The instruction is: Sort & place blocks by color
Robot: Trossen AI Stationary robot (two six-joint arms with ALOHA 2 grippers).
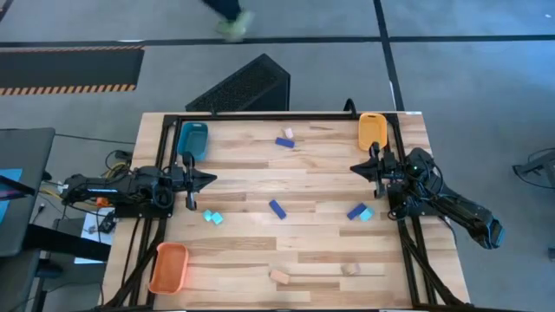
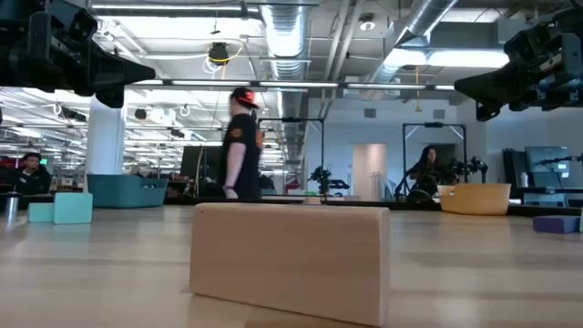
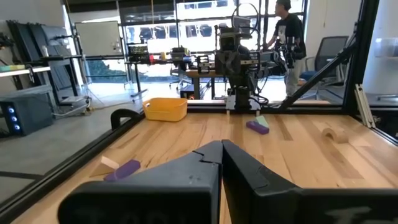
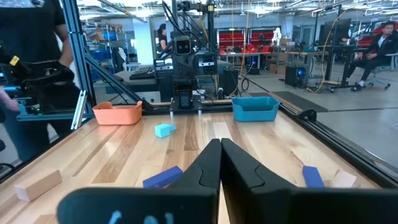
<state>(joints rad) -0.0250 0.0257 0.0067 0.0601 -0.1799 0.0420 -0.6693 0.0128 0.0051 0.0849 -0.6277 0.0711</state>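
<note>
Small blocks lie scattered flat on the wooden table. A dark blue block (image 1: pixel 277 209) is in the middle, and a cyan pair (image 1: pixel 213 217) lies to its left. A blue and cyan pair (image 1: pixel 360 212) sits to the right. Another blue block with a tan one (image 1: pixel 284 140) lies near the far edge. Two tan blocks (image 1: pixel 279 276) (image 1: pixel 349 269) lie near the near edge. My left gripper (image 1: pixel 212 179) hovers shut at the table's left side, pointing right. My right gripper (image 1: pixel 353 167) hovers shut at the right side, pointing left. Neither is over a block.
A teal tray (image 1: pixel 192 139) sits at the far left corner, a yellow-orange tray (image 1: pixel 372 130) at the far right, and an orange tray (image 1: pixel 169 267) at the near left. A black frame (image 1: pixel 286 116) rims the table. A person (image 2: pixel 241 141) walks in the room beyond.
</note>
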